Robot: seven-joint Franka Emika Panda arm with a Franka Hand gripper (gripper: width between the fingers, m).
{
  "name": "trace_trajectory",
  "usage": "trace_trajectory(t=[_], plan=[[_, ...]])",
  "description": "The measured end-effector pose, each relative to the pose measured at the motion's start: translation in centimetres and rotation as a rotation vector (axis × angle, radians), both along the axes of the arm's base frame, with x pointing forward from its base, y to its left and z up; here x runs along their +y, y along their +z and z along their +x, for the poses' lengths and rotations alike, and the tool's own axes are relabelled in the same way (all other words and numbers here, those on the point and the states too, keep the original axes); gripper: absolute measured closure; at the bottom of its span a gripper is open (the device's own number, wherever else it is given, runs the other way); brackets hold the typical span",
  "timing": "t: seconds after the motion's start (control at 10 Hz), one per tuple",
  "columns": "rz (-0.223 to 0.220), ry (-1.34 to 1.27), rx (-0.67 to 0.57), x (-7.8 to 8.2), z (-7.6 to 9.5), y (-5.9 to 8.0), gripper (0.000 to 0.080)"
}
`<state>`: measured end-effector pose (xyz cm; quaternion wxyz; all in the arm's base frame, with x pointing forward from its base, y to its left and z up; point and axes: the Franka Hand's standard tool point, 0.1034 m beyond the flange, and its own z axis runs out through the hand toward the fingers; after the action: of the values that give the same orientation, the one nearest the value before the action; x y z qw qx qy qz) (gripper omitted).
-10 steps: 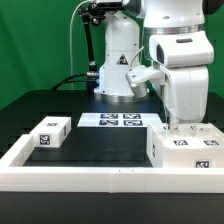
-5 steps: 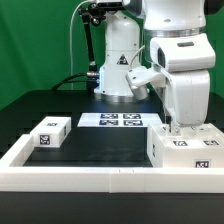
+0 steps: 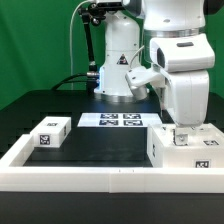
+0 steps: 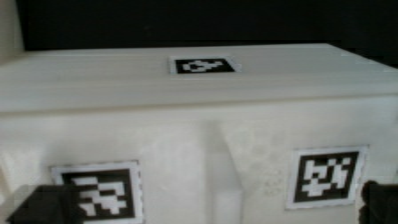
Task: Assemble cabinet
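Observation:
The cabinet (image 3: 186, 152) is a large white box with black-and-white tags, standing at the exterior view's right near the front rail. My gripper (image 3: 181, 128) hangs straight down over its top, at or just above the surface. In the wrist view the cabinet (image 4: 196, 110) fills the picture, showing three tags. My gripper (image 4: 199, 205) is open, with a dark fingertip at each side of the frame and the cabinet's tagged face between them. The jaws hold nothing.
A small white tagged block (image 3: 50, 133) lies at the exterior view's left. The marker board (image 3: 118, 120) lies flat at the back middle. A low white border rail (image 3: 90, 178) runs along the front and sides. The robot's base (image 3: 118, 62) stands behind.
My gripper has opened above the cabinet's top. Nothing else has moved.

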<state>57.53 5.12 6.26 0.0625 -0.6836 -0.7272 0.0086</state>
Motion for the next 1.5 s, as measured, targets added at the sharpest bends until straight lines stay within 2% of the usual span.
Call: trace_trajectory(t=[0.2, 0.6, 0.8, 1.1, 1.2, 1.3, 1.5], plan=[[0.0, -0.001, 0.0, 0.0, -0.1, 0.0, 0.0002], [-0.046, -0.163, -0.012, 0.3, -3.1, 2.2, 0.0002], [-0.053, -0.197, -0.01, 0.3, -4.1, 2.2, 0.0002], [-0.057, -0.267, -0.006, 0.3, -4.1, 2.1, 0.0002], [-0.067, -0.4, 0.002, 0.1, -4.1, 2.1, 0.0002], [-0.061, -0.577, 0.004, -0.7, -4.3, 1.6, 0.0002], [-0.072, -0.899, 0.003, -0.6, -4.4, 1.9, 0.0002]])
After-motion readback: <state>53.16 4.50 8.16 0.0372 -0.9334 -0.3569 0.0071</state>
